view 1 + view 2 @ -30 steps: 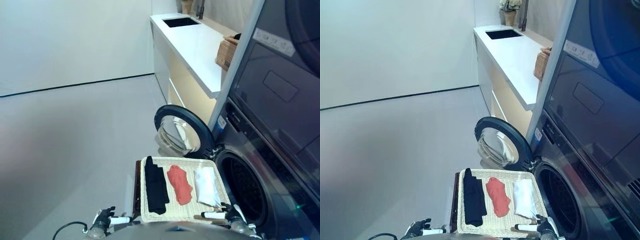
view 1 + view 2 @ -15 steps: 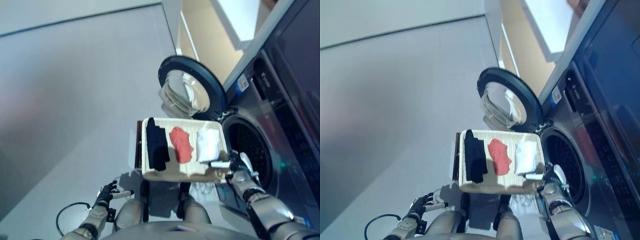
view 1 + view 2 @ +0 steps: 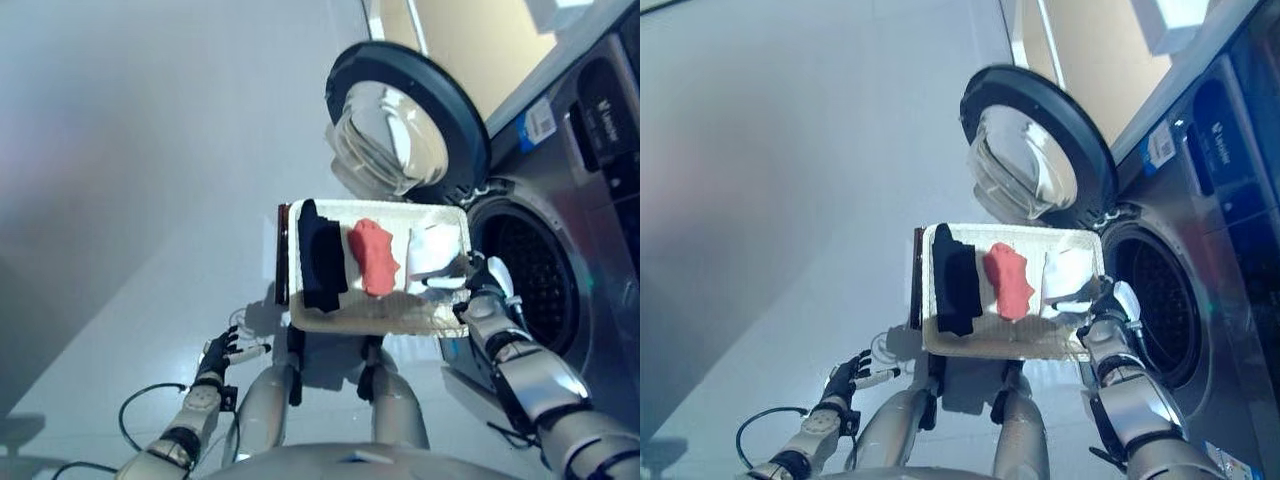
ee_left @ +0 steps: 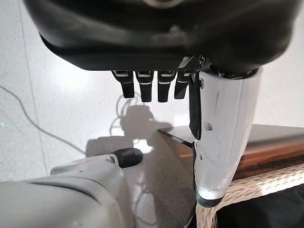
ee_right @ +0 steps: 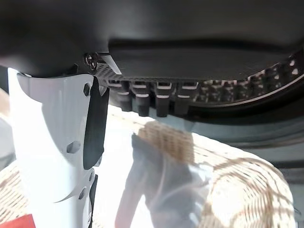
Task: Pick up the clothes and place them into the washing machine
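Lying side by side in a pale wicker tray [image 3: 360,318], three folded clothes fill its width: a black garment [image 3: 322,254] along the left edge, a red garment [image 3: 374,256] in the middle, and a white garment [image 3: 434,250] by the right edge. The tray sits on a small dark wooden stand [image 3: 282,254], whose edge shows past the tray's left side.

The right robot hand [image 3: 482,283] is at the tray's near right corner, above the white garment, fingers loosely extended and apart, clamped on nothing; its wrist view shows the white cloth [image 5: 166,185] and wicker weave beneath it.

The left robot hand [image 3: 222,355] hangs low over the floor [image 3: 120,200], well apart from the tray, fingers relaxed and empty.

Just right of the tray, the washing machine [image 3: 590,230] stands with its drum [image 3: 535,270] exposed and its round door [image 3: 405,125] swung wide open beyond the tray's far edge.
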You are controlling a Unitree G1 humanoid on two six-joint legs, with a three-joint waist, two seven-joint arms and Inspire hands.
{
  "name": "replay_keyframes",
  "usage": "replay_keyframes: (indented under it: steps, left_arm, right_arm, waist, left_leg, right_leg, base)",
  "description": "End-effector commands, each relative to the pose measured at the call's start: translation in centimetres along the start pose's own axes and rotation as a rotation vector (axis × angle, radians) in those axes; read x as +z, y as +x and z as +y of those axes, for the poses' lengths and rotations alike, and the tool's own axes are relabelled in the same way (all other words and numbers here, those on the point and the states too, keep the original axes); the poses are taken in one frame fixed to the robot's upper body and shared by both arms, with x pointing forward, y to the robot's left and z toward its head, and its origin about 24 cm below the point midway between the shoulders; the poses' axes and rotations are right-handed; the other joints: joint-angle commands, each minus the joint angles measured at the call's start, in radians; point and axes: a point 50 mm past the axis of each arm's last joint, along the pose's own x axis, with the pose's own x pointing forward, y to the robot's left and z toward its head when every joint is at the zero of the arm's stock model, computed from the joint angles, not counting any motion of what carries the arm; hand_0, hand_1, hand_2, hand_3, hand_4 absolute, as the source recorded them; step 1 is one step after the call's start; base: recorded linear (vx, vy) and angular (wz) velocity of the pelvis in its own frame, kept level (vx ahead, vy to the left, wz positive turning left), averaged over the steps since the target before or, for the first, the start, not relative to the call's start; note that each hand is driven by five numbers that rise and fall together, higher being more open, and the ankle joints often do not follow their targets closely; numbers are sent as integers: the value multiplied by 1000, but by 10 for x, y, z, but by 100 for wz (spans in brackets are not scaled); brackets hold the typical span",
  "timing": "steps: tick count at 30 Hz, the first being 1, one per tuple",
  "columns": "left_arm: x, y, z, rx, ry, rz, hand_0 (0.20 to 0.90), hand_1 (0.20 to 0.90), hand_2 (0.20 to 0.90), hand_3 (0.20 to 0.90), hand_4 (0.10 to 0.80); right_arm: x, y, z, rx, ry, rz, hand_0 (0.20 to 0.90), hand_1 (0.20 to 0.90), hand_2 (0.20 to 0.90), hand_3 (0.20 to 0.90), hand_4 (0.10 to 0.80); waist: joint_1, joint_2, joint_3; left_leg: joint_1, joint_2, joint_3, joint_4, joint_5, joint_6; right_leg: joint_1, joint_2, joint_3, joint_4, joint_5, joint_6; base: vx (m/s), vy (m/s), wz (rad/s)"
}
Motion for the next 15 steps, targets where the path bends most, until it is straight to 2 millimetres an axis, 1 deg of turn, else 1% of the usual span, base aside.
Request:
replay_keyframes:
  steps: [1, 7, 8, 9, 11, 15]
  left_arm:
    - [-1, -2, 7, 48, -62, -20, 900, 900, 900, 900, 800]
    - [12, 0, 9, 79, -148, -77, 900, 900, 900, 900, 800]
    - [12, 0, 9, 79, -148, -77, 900, 900, 900, 900, 800]
    - [15, 0, 9, 81, -160, -88, 900, 900, 900, 900, 800]
    - [19, 0, 8, 85, -183, -104, 900, 900, 900, 900, 800]
    - [25, 0, 7, 85, -208, -135, 900, 900, 900, 900, 800]
  right_arm:
    - [11, 14, -50, -189, -28, -20, 900, 900, 900, 900, 800]
    - [29, 18, -66, -250, -25, -51, 900, 900, 900, 900, 800]
    - [29, 18, -66, -250, -25, -51, 900, 900, 900, 900, 800]
    - [28, 18, -65, -253, -32, -53, 900, 900, 900, 900, 800]
    - [31, 18, -66, -260, -42, -56, 900, 900, 900, 900, 800]
    - [31, 19, -70, -277, -59, -52, 900, 900, 900, 900, 800]
  waist:
    - [30, 17, -22]
    - [36, 28, -10]
    - [36, 28, -10]
    - [40, 31, -12]
    - [43, 37, -13]
    - [50, 49, -10]
  left_leg:
    - [-129, 5, -47, 81, 40, -106]
    - [-240, 8, -54, 200, 2, -108]
    - [-240, 8, -54, 200, 2, -108]
    - [-241, 13, -59, 225, -41, -113]
    - [-278, 14, -61, 271, -60, -110]
    - [-319, 8, -66, 296, -66, -102]
  right_leg:
    - [1, -35, -17, 158, -102, 73]
    - [-102, -42, -10, 261, -136, 64]
    - [-102, -42, -10, 261, -136, 64]
    - [-107, -38, -2, 291, -172, 72]
    - [-146, -42, 1, 341, -195, 67]
    - [-187, -44, 7, 374, -206, 60]
  base:
    - [-37, 2, 9]
    - [-20, 5, 5]
    - [97, -8, 9]
    - [101, -4, 9]
    - [62, 13, 7]
    - [4, 3, 1]
